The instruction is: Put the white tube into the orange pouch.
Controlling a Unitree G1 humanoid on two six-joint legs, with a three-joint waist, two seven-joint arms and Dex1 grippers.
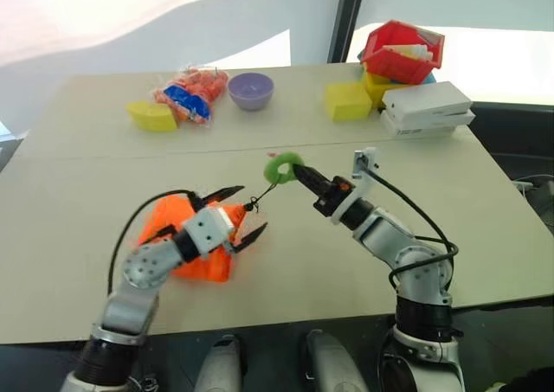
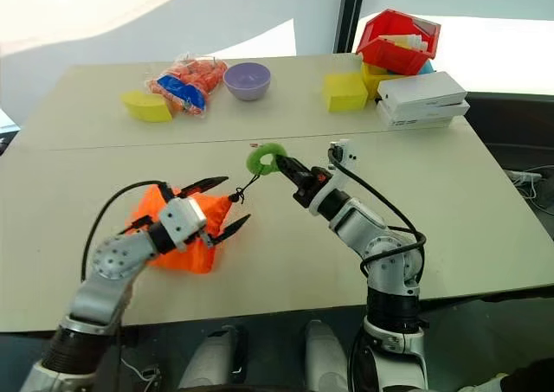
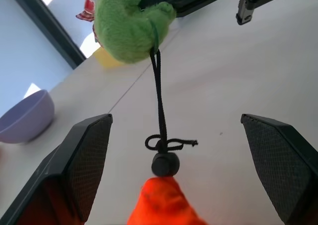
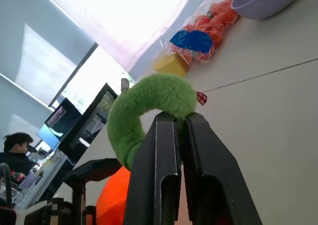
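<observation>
The orange pouch (image 1: pixel 206 266) lies on the table's near left. Its black cord (image 3: pixel 159 96) runs taut from the pouch's gathered tip (image 3: pixel 161 205) up to the green ring (image 1: pixel 271 169). My right gripper (image 1: pixel 297 169) is shut on that ring and holds it above the table's middle. My left gripper (image 1: pixel 253 208) is open at the pouch's tip, one finger (image 3: pixel 84 155) on each side of the cord's knot, not touching it. The white tube is out of view.
Along the far side of the table (image 1: pixel 485 202) sit a clear bag of orange items (image 1: pixel 190 93), a purple bowl (image 1: pixel 251 89), two yellow blocks (image 1: pixel 151 115) (image 1: pixel 346 100), a red bin (image 1: pixel 402 50) and stacked white boxes (image 1: pixel 428 106).
</observation>
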